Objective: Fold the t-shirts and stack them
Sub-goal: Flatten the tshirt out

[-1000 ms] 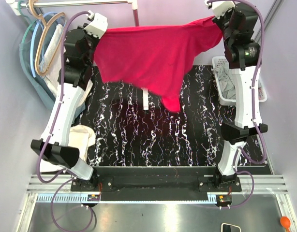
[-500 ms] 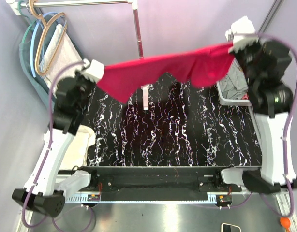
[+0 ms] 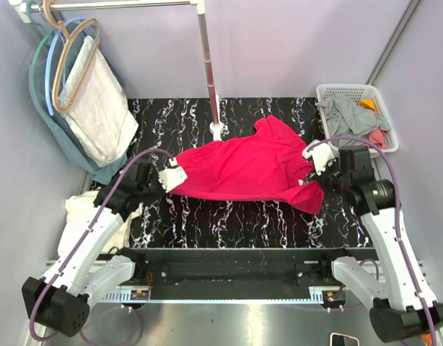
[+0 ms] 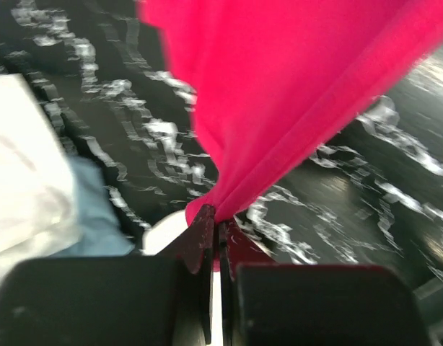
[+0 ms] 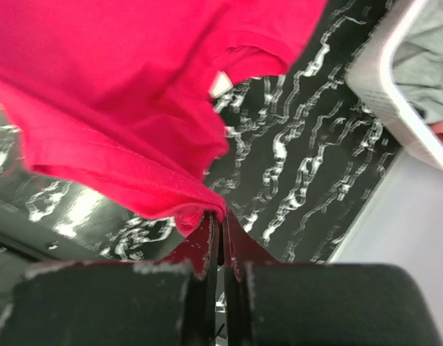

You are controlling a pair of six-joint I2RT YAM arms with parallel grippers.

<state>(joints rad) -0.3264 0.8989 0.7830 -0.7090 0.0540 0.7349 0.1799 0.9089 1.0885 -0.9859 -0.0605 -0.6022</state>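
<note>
Crimson cotton, soft and light: we see the red t-shirt (image 3: pixel 243 169) spread across the middle of the black marbled worktop (image 3: pixel 229 216), lying mostly flat with a few wrinkles. The left jaws are closed, pinching its left edge, and the right jaws are closed on a corner at its right side; each wrist view shows red fabric caught between shut tips. We judge it limp, easily bunched and not fragile, best held at hem corners or shoulder seams so it hangs evenly. The worktop is open in front of the shirt, toward the arms. A rail pole (image 3: pixel 209 72) stands close behind its far edge, a white laundry basket (image 3: pixel 325 94) sits far right, and a cream-white garment (image 3: pixel 81 209) lies at the left edge.
</note>
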